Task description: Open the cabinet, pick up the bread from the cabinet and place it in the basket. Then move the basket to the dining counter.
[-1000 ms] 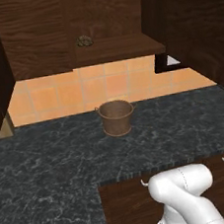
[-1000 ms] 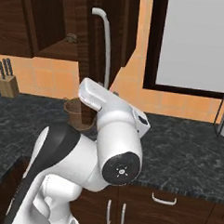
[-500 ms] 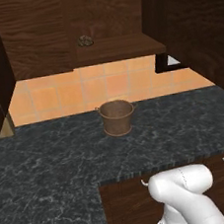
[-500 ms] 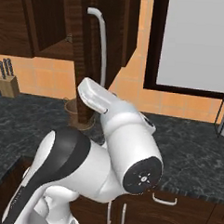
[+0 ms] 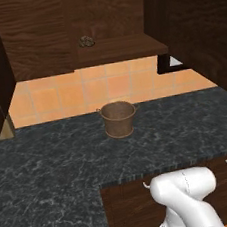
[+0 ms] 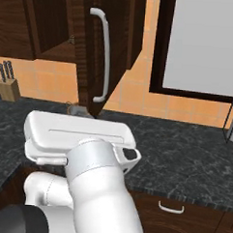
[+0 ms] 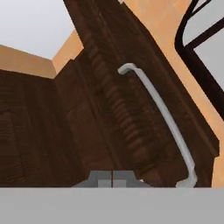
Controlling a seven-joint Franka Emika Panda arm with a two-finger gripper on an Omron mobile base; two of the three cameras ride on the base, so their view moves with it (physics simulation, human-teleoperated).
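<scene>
In the left base view the cabinet (image 5: 36, 39) stands open, its door swung out to the right. The bread (image 5: 85, 41) sits on the shelf (image 5: 120, 48), near its left end and towards the back. Below it, the basket (image 5: 118, 119) stands upright on the black worktop (image 5: 47, 169), near the back edge, roughly midway along and just right of directly under the bread.

In the right base view the door's handle (image 6: 104, 55) hangs above the arm. In the hand view the gripper (image 7: 112, 178) is fully closed with nothing between its tips; it points up at the door face, with the handle off to its right and not touched.

The door looks open enough, but the step in hand still seems to be working on the door. To pick up the bread well afterwards, the jaws should be spread before the hand enters the cabinet, the hand kept clear of the door edge and handle, and the approach made level over the shelf's front edge. The bread is small and lumpy, so close on its middle.
</scene>
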